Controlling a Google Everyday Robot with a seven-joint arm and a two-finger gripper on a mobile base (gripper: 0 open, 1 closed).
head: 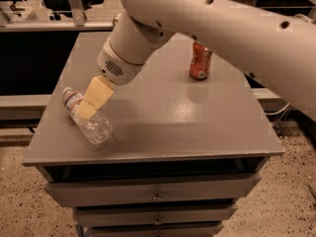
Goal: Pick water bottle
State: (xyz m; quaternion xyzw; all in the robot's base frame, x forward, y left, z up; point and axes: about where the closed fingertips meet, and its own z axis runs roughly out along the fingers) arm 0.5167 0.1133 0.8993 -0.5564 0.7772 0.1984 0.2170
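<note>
The gripper, cream-coloured, hung at the left front of the table, its tip over the neck end of the water bottle. It was open, but whether it touched the bottle could not be told. The bottle lay on its side near the left front corner, cap end pointing back and left. The white arm reached in from the upper right across the grey tabletop. An orange soda can stood upright towards the back right, well apart from the bottle. Below the top were drawers; around it, a speckled floor and dark benches behind.
</note>
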